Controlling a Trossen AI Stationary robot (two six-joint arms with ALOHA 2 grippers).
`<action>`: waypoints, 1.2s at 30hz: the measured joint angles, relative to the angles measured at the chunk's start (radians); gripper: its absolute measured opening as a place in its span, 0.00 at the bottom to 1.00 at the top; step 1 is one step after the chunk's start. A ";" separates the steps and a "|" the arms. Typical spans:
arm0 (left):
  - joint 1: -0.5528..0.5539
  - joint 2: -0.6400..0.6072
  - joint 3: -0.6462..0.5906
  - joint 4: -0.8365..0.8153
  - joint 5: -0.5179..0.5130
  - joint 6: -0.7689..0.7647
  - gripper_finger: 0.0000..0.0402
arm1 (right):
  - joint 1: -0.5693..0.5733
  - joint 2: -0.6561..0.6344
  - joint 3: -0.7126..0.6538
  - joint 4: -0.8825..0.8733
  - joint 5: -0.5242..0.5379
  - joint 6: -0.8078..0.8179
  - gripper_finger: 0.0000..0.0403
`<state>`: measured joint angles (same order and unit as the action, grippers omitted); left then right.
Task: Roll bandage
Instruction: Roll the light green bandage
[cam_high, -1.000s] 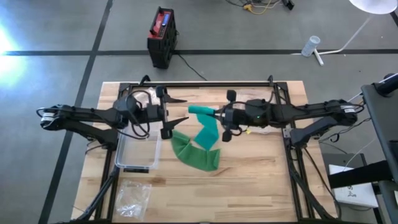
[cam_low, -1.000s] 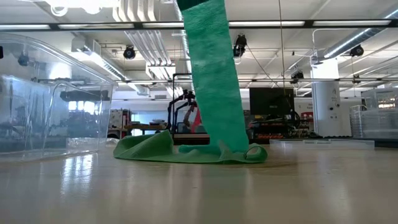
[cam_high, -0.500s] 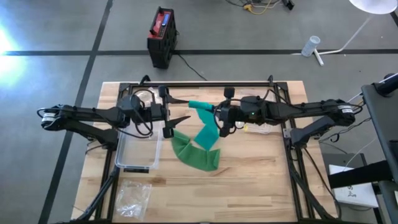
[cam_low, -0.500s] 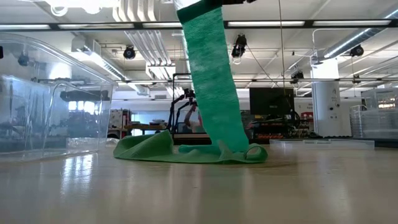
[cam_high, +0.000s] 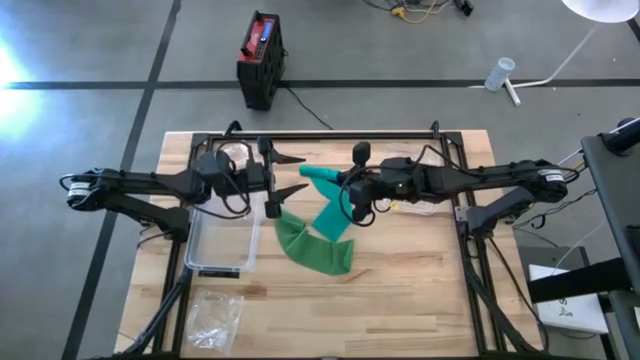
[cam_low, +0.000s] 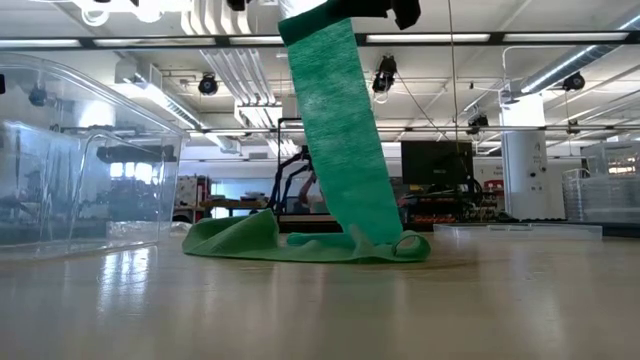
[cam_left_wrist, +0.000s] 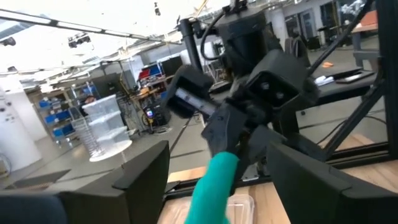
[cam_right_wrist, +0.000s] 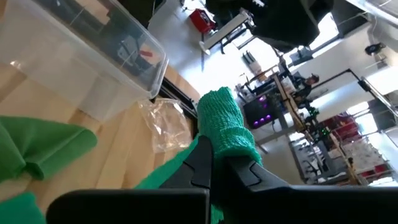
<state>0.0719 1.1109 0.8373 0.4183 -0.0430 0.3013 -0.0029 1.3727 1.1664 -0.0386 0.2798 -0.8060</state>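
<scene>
The green bandage is partly wound into a small roll (cam_high: 320, 176) held above the table's middle, with my right gripper (cam_high: 345, 184) shut on it. From the roll a loose strip (cam_low: 335, 130) hangs down to a crumpled heap (cam_high: 316, 250) lying on the wood. My left gripper (cam_high: 298, 174) comes in level from the left and is open. Its two fingers (cam_left_wrist: 142, 171) stand on either side of the roll's free end (cam_left_wrist: 212, 186) without touching it. My right gripper pinches the roll's near end (cam_right_wrist: 235, 148) between its two shut fingers, coming level from the table's right side. The roll sticks out past the fingertips toward the left gripper, lifted clear. The strip hangs slack from it, its lower end on the table.
A clear plastic container (cam_high: 222, 240) stands on the table's left under my left arm. A crumpled plastic bag (cam_high: 214, 315) lies near the front left corner. A black frame bar (cam_high: 340, 135) runs along the far edge. Bare wood lies to the right of the heap.
My right gripper has rolled about its own long line with the roll in its hold. The top of the hanging strip has shifted a little toward the left gripper, while the heap on the table has stayed where it was.
</scene>
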 joint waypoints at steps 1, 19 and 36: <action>0.001 0.000 0.001 0.004 0.000 0.001 0.65 | -0.001 0.000 0.000 -0.003 0.000 -0.001 0.01; 0.002 0.207 0.078 0.051 0.056 -0.105 0.54 | -0.011 0.003 0.020 -0.024 -0.052 -0.042 0.01; -0.002 0.283 0.344 -0.422 0.012 -0.037 0.56 | -0.003 -0.021 0.060 -0.132 -0.054 0.036 0.01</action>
<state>0.0698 1.3938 1.1814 -0.0041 -0.0311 0.2639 -0.0059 1.3522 1.2259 -0.1707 0.2256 -0.7704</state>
